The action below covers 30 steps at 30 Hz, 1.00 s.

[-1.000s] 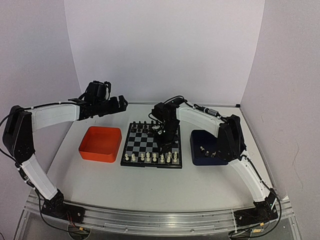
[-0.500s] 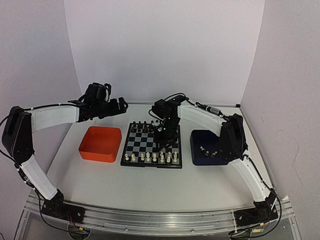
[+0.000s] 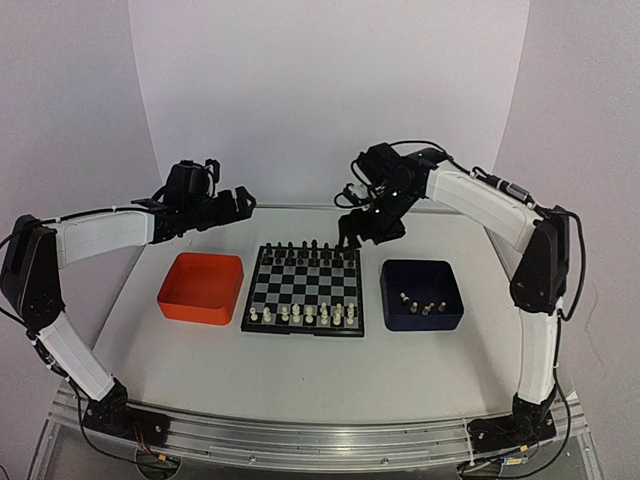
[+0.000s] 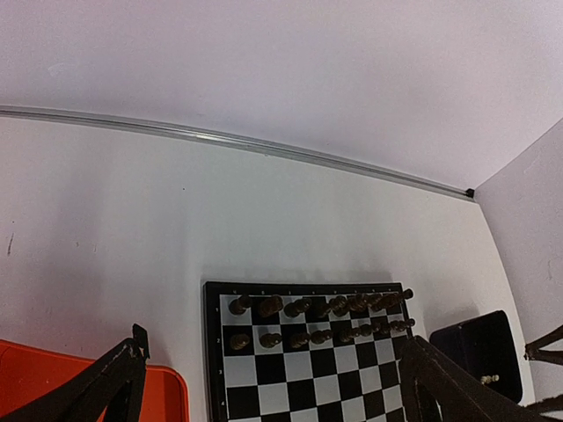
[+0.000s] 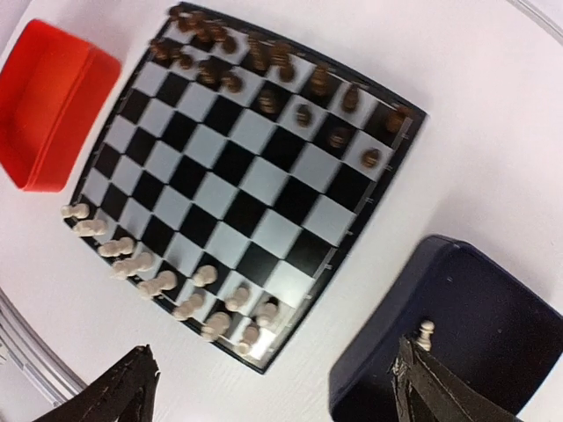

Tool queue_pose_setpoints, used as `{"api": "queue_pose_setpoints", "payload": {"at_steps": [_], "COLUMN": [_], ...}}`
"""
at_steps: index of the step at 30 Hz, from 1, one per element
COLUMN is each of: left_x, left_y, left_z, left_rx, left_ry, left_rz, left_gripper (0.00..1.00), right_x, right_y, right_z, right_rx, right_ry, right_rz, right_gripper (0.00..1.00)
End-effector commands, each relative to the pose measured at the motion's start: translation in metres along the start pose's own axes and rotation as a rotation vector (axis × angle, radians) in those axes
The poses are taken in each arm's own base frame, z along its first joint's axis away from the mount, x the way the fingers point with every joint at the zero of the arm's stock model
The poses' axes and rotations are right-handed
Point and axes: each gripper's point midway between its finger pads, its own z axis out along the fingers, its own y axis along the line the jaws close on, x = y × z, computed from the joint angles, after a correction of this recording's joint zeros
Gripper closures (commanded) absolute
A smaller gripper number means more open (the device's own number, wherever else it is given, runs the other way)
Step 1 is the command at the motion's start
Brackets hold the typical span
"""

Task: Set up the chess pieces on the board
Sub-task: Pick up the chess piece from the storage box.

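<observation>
White walls curve around a pale table [image 3: 300,370]. From above, the board [image 3: 303,285] lies between an orange tray [image 3: 198,308] and a blue tray [image 3: 420,324], with the chess pieces [image 3: 300,315] on its near rows and black pieces [image 3: 305,247] on the far rows. The left hand [image 3: 240,205] hangs far left. The right hand [image 3: 365,232], earlier low over the board's right side, is now raised by its far corner (and has spread). Left wrist: fingers [image 4: 106,387] wide, holding nothing; the board-rim marks are too small to read. Right wrist: fingers [image 5: 435,387] wide, empty; a cream piece [image 5: 426,332] stands in the blue tray
</observation>
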Motion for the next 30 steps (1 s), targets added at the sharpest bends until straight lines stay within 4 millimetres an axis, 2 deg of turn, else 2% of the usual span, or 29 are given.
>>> {"api": "queue_pose_setpoints", "payload": {"at_steps": [1,4,9,16,20,24,30], "left_x": [-0.041,-0.047,-0.052,-0.061,-0.072,-0.07,-0.067], "left_y": [-0.017,-0.019,-0.024,-0.029,-0.032,-0.032,-0.03], "left_z": [0.001,0.01,0.034,0.057,0.067,0.078,0.091], "left_rx": [0.042,0.035,0.006,0.004,-0.004,-0.018,-0.025], "left_ry": [-0.115,-0.117,-0.054,-0.067,-0.086,-0.054,-0.044], "left_rz": [0.002,-0.001,-0.003,0.02,0.037,0.043,0.037], "left_gripper": [0.0,0.0,0.0,0.0,0.0,0.0,0.0], "right_x": [0.021,0.05,0.086,0.104,0.124,0.137,0.145], "right_y": [-0.081,-0.111,-0.126,-0.125,-0.127,-0.131,-0.142], "right_z": [-0.009,-0.004,0.013,0.045,0.052,0.056,0.072], "right_rx": [0.099,0.188,0.241,0.186,0.185,0.17,0.184], "right_ry": [0.016,0.08,0.179,0.293,0.377,0.426,0.473], "right_rz": [0.192,0.188,0.199,0.235,0.254,0.267,0.254], "right_gripper": [0.11,0.11,0.13,0.3,0.36,0.39,0.52]}}
